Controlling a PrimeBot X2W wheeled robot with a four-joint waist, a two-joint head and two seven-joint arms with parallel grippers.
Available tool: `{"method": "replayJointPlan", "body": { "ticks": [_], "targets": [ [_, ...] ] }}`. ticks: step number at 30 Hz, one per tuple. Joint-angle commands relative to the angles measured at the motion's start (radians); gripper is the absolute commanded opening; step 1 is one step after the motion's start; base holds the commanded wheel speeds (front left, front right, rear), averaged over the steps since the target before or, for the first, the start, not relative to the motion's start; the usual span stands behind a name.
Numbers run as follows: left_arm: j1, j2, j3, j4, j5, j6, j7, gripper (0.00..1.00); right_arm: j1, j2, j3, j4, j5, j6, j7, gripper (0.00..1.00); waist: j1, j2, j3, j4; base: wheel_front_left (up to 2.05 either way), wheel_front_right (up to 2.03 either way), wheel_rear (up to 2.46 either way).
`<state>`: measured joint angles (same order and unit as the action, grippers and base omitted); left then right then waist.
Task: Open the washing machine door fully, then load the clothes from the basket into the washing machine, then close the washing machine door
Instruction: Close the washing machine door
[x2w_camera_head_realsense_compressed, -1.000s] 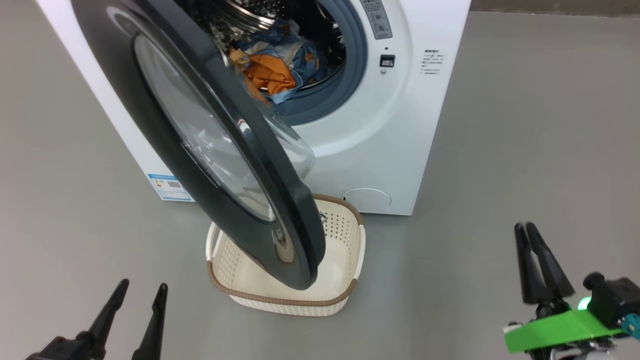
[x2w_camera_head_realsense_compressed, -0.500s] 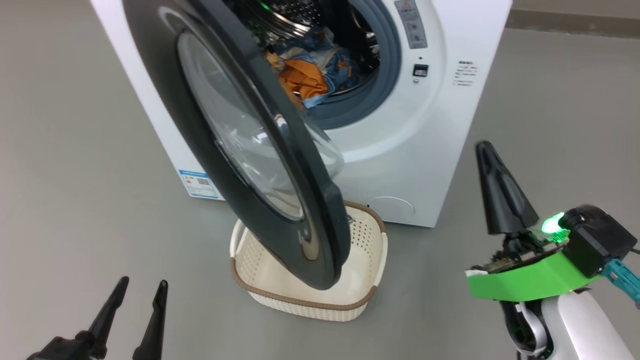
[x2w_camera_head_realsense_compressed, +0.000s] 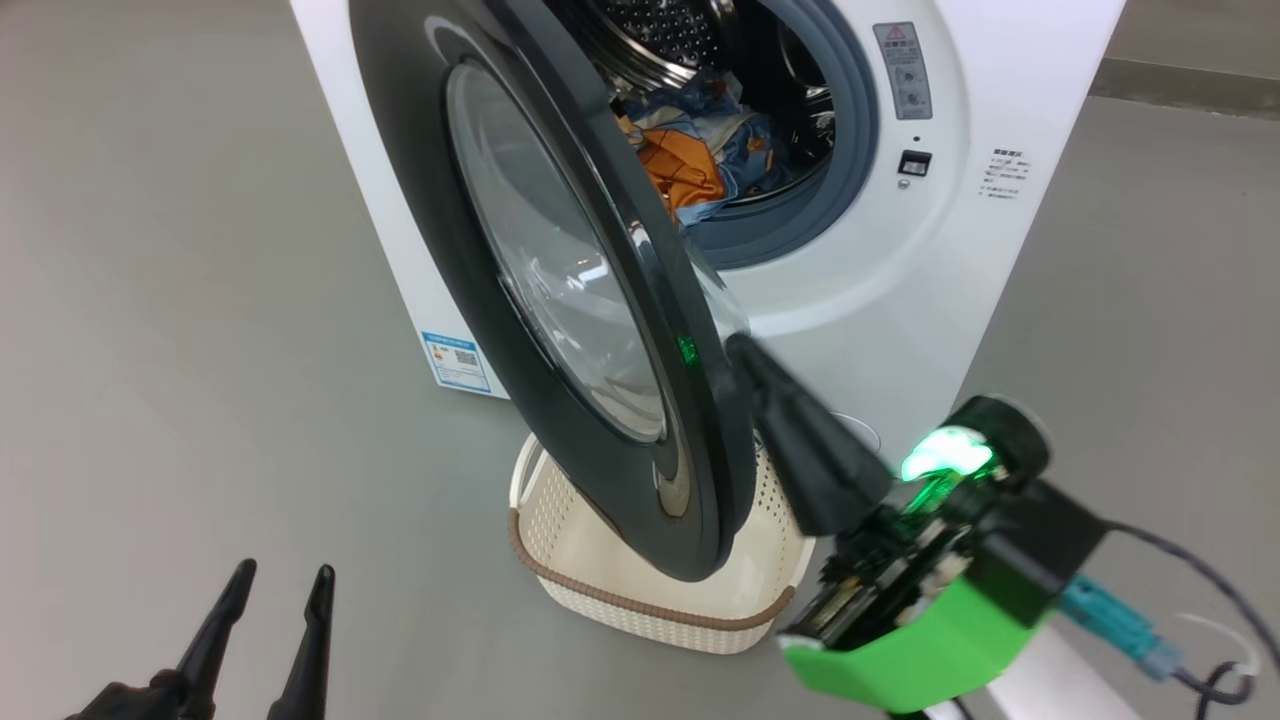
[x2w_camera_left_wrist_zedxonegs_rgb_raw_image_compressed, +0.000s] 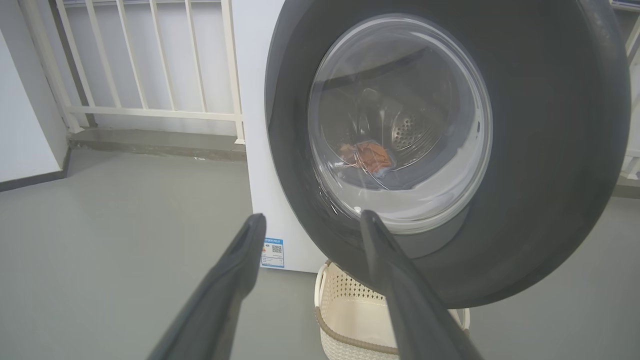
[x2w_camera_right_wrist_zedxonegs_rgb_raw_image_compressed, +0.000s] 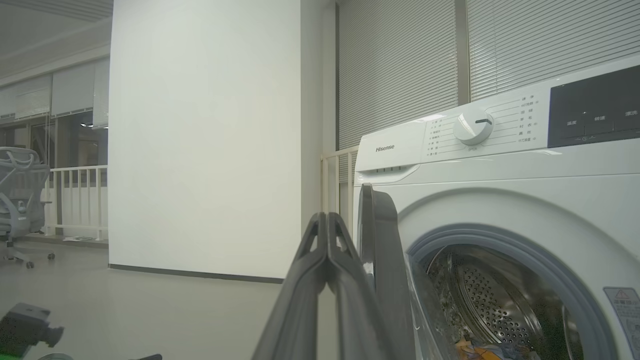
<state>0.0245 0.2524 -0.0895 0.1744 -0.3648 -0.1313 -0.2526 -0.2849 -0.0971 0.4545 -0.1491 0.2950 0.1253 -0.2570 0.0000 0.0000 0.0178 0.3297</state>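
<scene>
Two grippers: the right gripper (x2w_camera_head_realsense_compressed: 752, 358) was pinched fully shut and held nothing; the left gripper (x2w_camera_head_realsense_compressed: 285, 575) stood wide and empty, well above the floor (x2w_camera_head_realsense_compressed: 200, 350).
Right gripper position: its tip sat just beside the free edge of the washing machine door (x2w_camera_head_realsense_compressed: 430, 250). In the right wrist view the shut fingers (x2w_camera_right_wrist_zedxonegs_rgb_raw_image_compressed: 327, 235) rose right next to that edge; contact could not be confirmed.
Door: partly open, swung out from the washing machine (x2w_camera_head_realsense_compressed: 880, 300).
Clothes: the clothes (x2w_camera_head_realsense_compressed: 690, 160) lay in the drum, close to its front lip.
Basket: the basket (x2w_camera_head_realsense_compressed: 640, 605) looked empty, on the floor under the door's lower rim.
Stage: loading seemed done; closing the door remained.
Risk, slip: a narrow fingertip on a glossy curved rim could skid off, leaving the door ajar.
Risk, fabric: cloth near the lip could get caught in the grey seal if the door swung shut over it.
Risk, pinch: fingers on the inner side could get trapped against the machine front.
Risk, basket: a low-swinging door might clip the basket rim.
</scene>
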Motion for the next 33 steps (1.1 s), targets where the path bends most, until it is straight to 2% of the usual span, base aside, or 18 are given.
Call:
{"method": "replayJointPlan", "body": {
  "ticks": [1, 9, 15, 33],
  "targets": [
    [-0.023, 0.012, 0.041, -0.032, 0.013, 0.001, -0.009, 1.0, -0.041, 0.013, 0.053, -0.007, 0.014, 0.005, -0.005, 0.0, 0.0, 0.0, 0.003, 0.008, 0.0, 0.0, 0.0],
    [-0.029, -0.001, 0.044, -0.034, 0.013, 0.001, -0.009, 1.0, -0.05, 0.014, 0.166, 0.102, 0.043, 0.005, -0.005, 0.0, 0.0, 0.0, 0.022, 0.021, 0.0, 0.0, 0.0],
    [-0.046, -0.016, 0.038, -0.032, 0.01, 0.001, -0.009, 1.0, -0.06, 0.004, 0.206, 0.202, 0.062, 0.005, -0.005, 0.0, 0.0, 0.0, 0.046, 0.032, 0.0, 0.0, 0.0],
    [-0.068, -0.041, 0.027, -0.027, 0.003, 0.001, -0.009, 1.0, -0.067, 0.012, 0.196, 0.389, 0.088, 0.005, -0.005, 0.0, 0.0, 0.0, 0.075, 0.046, 0.0, 0.0, 0.0]
  ]
}}
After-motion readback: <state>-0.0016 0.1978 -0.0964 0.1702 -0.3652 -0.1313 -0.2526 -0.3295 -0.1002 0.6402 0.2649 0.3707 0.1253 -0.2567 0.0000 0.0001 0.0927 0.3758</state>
